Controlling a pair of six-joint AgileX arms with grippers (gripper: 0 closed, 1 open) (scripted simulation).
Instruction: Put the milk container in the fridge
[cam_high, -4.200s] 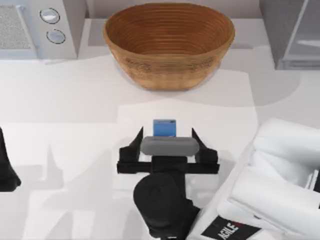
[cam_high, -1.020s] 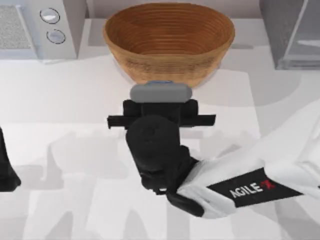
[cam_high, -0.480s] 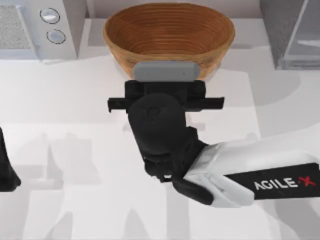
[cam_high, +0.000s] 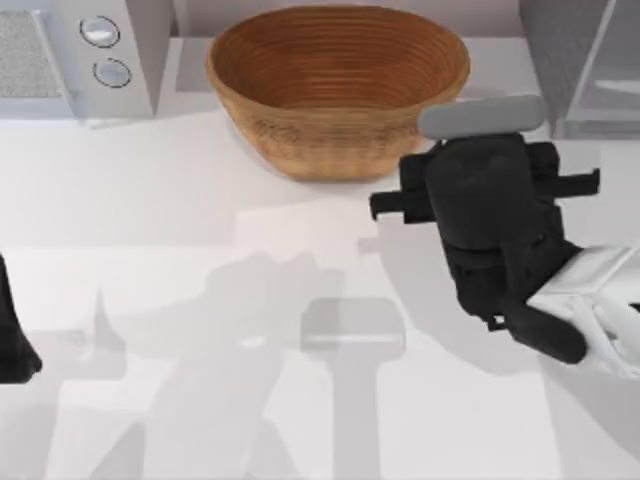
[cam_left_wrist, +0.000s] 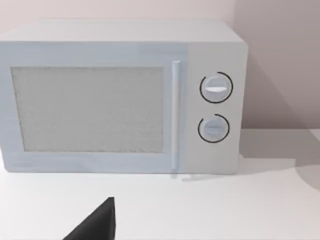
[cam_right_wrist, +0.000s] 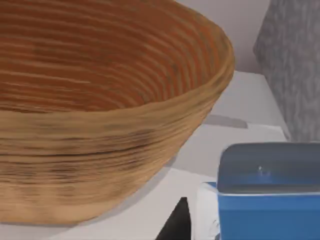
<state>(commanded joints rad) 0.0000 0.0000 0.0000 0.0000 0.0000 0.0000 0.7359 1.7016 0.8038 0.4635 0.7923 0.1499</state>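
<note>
- Right gripper (cam_high: 487, 150) clamped on blue milk container (cam_right_wrist: 267, 200), raised beside ribbed wicker basket (cam_high: 338, 85).
- Speckled grey fridge (cam_high: 580, 65) just beyond.
- Left gripper (cam_left_wrist: 95, 225): cannot tell.

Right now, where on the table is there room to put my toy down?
The wide bare stretch of table in front of the basket is free. The back is crowded: microwave, basket, fridge, and the right gripper holding the milk container between basket and fridge.
</note>
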